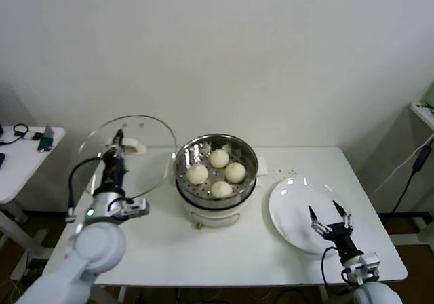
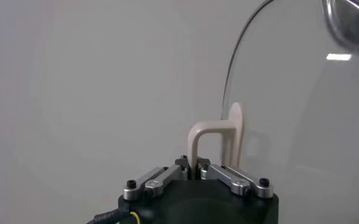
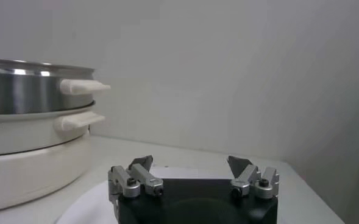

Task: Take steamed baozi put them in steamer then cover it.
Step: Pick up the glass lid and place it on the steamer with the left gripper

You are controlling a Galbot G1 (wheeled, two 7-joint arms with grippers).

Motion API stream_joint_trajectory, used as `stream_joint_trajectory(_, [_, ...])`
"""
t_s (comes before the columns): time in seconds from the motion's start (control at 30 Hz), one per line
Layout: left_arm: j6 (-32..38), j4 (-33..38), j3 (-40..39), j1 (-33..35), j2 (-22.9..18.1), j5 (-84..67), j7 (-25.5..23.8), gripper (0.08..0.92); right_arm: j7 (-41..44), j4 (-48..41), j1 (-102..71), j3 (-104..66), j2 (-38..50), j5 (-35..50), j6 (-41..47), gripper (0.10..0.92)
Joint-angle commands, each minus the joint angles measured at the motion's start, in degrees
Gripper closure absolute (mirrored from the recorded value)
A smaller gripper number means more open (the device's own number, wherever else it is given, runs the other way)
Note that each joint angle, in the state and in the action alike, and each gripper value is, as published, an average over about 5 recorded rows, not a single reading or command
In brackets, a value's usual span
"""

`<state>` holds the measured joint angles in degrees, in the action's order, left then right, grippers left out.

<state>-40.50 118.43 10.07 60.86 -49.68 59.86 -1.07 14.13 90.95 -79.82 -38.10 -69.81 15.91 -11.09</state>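
Four steamed baozi (image 1: 217, 173) in steamer (image 1: 215, 182), left fingers (image 2: 167, 176) pinching cover (image 1: 125, 156) handle — right fingers (image 3: 144, 167) spread over plate (image 1: 291, 216).

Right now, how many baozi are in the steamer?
4, all on the steamer's perforated tray: one at the back, one left, one right, one at the front. None seem hidden.

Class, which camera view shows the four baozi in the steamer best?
The head view: it looks down into the open steamer, showing all four baozi on the perforated tray. The right wrist view shows only the steamer's side; the left wrist view shows only the cover's glass and handle and a bit of the steamer's rim.
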Motion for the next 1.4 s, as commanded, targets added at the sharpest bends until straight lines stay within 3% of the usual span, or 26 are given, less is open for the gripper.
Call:
stream_joint_trajectory(0.03, [-4.5,-5.0,-17.9,-15.5,-12.6,11.0,-12.4,0.850,-0.4,-0.9,1.8,0.0,0.1,-1.1,-0.2,0.203])
stream_joint_trajectory(0.4, [-4.5,-14.7,-20.4,-17.0,-25.6,16.1,-13.3,0.850,-0.4,-1.9,1.5,-1.6,-0.2,-1.6,-0.6,0.203])
stream_joint_trajectory(0.53, [-4.5,-17.2,-20.4,-16.9,-28.5,16.9,-13.1,0.850,-0.3,-2.0,1.3,-2.1,-0.4,-1.8,-0.8,0.203])
stream_joint_trajectory(1.07, [-4.5,-24.6,-18.2,-16.7,-33.5,17.6,-10.1,0.850,-0.1,-2.8,0.8,-3.3,-1.1,-2.4,-1.5,0.203])
stream_joint_trajectory(1.4, [-4.5,-26.3,-19.2,-17.6,-34.1,19.6,-12.1,0.850,0.1,-3.3,0.8,-3.8,-1.2,-2.5,-1.8,0.203])
